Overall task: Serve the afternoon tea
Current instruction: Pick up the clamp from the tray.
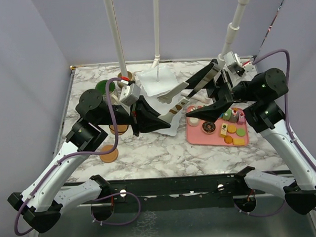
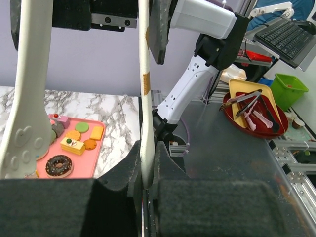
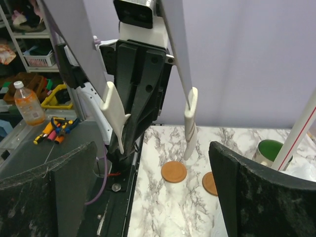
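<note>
The white tiered stand (image 1: 159, 84) is standing upright at the centre of the marble worktop (image 1: 149, 155) in the top view, though the arms are hiding part of it. We are seeing the left end effector (image 1: 165, 122) holding one tip of a pair of white cat-paw tongs high above the worktop, and the right end effector (image 1: 191, 101) sitting just beside it on the right with its jaws spread wide. The toy pastries (image 1: 226, 127) are lying on the pink tray (image 1: 193, 138) to the right of the stand. The green-lined mug (image 1: 105, 87) is standing at the back left, and two coasters (image 1: 108, 153) are lying near the left arm.

From the left wrist, we are watching the left end effector (image 2: 145, 182) pinching one white tip of the tongs, which is standing upright between its pressed-together pads. The tongs' other tip, with heart and toe-pad marks, is hanging on the left. Beyond it, the pink tray (image 2: 94, 170) is carrying a chocolate doughnut (image 2: 58, 165) and the other pastries.

From the right wrist, the right end effector (image 3: 153, 192) is gaping, its padded fingers (image 3: 261, 197) wide apart and holding nothing. Between them we are seeing the left end effector (image 3: 140, 84) gripping the white tip of the tongs, the coasters (image 3: 174, 171) on the marble below, and the green-lined mug (image 3: 270, 148) at the right.
</note>
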You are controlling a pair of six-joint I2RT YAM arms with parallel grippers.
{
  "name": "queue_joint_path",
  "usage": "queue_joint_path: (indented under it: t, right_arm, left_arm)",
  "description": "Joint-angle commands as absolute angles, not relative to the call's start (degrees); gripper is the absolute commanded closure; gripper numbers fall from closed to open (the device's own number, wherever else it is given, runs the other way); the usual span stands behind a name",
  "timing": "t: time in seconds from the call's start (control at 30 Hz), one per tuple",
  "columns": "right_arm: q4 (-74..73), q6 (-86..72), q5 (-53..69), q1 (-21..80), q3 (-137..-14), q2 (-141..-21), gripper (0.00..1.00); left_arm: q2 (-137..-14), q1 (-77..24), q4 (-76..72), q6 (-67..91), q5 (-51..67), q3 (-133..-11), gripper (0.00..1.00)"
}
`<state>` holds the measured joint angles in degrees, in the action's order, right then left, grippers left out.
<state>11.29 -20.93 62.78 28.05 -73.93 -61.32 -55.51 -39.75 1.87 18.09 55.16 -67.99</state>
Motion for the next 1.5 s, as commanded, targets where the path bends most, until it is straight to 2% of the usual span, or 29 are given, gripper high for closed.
queue_joint_path:
  t: [0.0,0.23,0.93,1.2,1.47]
  right_arm:
    - [18.9,-23.9,66.2,27.8,-73.7,-61.4,0.0]
    - [30.2,-34.2,66.1,27.8,-73.9,-65.9,0.0]
    - [23.6,-30.1,67.6,27.9,-74.5,-66.3,0.0]
    - [18.2,-26.0,68.6,27.9,-77.0,-67.7,0.1]
    - [12.8,-23.1,67.3,27.9,-79.3,-68.2,0.15]
  left_arm:
    - [-54.6,-39.5,0.6,16.8,57.6,-68.8,1.0]
    - [-55.6,-39.6,0.5,15.3,56.9,-68.9,1.0]
    - [-58.5,-39.6,3.7,9.2,55.0,-69.8,1.0]
    - [-58.4,-39.5,3.7,9.6,55.3,-70.8,1.0]
    - [-58.4,-39.6,3.7,9.4,55.6,-70.5,1.0]
